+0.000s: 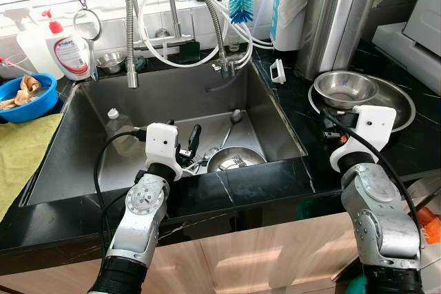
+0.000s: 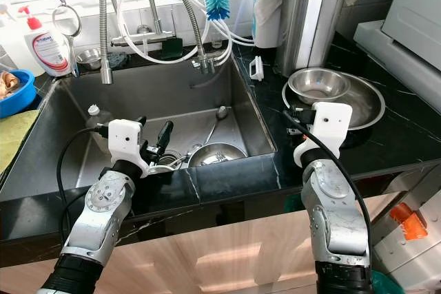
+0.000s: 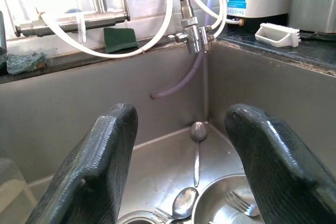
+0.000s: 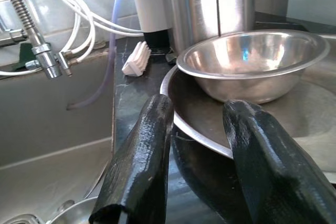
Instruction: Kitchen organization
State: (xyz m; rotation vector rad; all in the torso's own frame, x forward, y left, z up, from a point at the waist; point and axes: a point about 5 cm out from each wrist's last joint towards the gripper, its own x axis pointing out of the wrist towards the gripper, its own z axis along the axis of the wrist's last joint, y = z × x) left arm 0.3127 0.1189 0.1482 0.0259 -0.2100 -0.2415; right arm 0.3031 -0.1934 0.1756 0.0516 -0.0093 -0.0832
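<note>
Left gripper (image 3: pixel 181 166) hovers fingers spread over the steel sink (image 1: pixel 89 163), above a round steel bowl (image 1: pixel 236 158) with a fork. Right gripper (image 4: pixel 202 156), fingers released, faces stacked steel bowls (image 1: pixel 344 89) on the black table (image 1: pixel 289 98).

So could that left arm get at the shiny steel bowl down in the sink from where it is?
Probably yes. The left gripper hangs open just above the sink's front edge, and the steel bowl with a fork inside lies right below and beside it, with nothing between them.
</note>
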